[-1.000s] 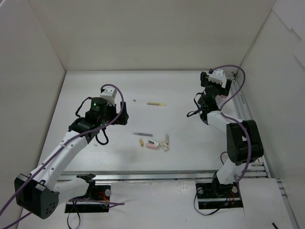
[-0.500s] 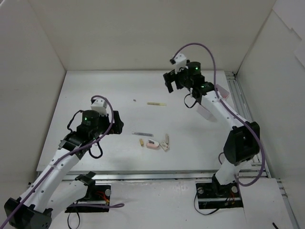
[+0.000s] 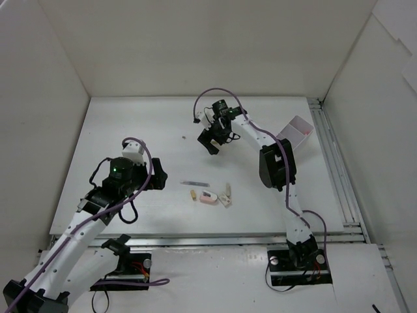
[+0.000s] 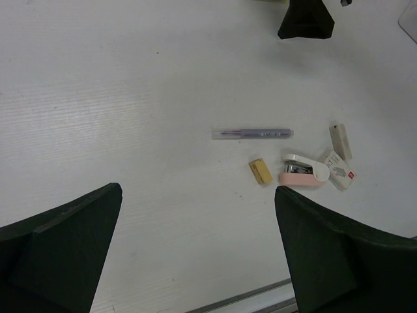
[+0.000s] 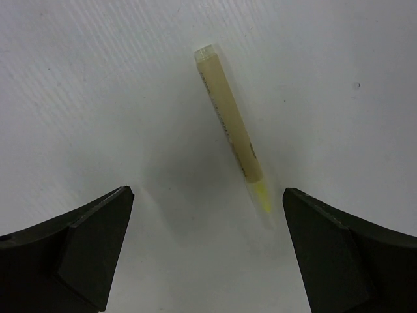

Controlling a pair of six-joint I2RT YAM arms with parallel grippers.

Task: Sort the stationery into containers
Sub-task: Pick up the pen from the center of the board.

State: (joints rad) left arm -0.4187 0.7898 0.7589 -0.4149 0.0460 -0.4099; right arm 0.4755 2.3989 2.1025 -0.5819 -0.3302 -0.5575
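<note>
A yellow pen (image 5: 231,124) lies on the white table just ahead of my open right gripper (image 5: 207,195), nearer its right finger. In the top view the right gripper (image 3: 212,141) covers this pen. A grey pen (image 3: 194,183), a tan block (image 3: 193,194), a white-pink stapler (image 3: 208,197) and cream blocks (image 3: 227,190) lie mid-table. The left wrist view shows the same grey pen (image 4: 253,134), tan block (image 4: 260,171) and stapler (image 4: 305,171). My left gripper (image 3: 156,177) is open and empty, left of this cluster (image 4: 198,190). One white box (image 3: 294,130) sits at the right; the other is out of view.
White walls enclose the table on three sides. A metal rail (image 3: 335,169) runs along the right edge and another along the near edge (image 3: 208,238). A tiny dark speck (image 3: 184,137) lies left of the right gripper. The right arm's link (image 3: 277,166) rises over the table's right half.
The right arm has swung from the back right corner leftwards and now hangs over the yellow pen. The left gripper has drawn back a little toward the near edge.
</note>
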